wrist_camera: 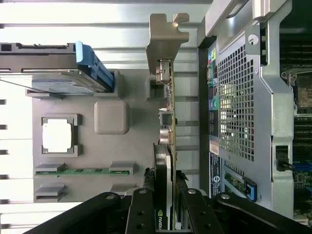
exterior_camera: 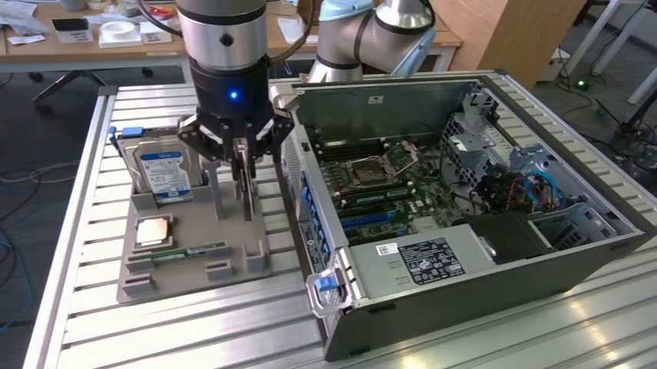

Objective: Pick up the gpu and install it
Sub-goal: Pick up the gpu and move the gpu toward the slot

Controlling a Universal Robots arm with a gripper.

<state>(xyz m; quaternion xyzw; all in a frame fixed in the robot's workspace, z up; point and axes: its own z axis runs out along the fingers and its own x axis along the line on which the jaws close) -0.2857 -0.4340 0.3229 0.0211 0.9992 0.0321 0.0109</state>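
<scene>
currently: pick step | pincer (exterior_camera: 242, 156) clamped on gpu (wrist_camera: 164, 165), upright above tray (wrist_camera: 112, 151) | next likely needs a straight, untilted carry to the case

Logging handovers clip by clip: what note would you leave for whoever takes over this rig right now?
Tool: closed on the gpu, one finger on each face.
gpu: on edge in the gripper, above the grey holder tray, beside the open computer case, apparently already lifted out.
Done: the grasp.
Left: carrying it over and installing it in the case.
</scene>
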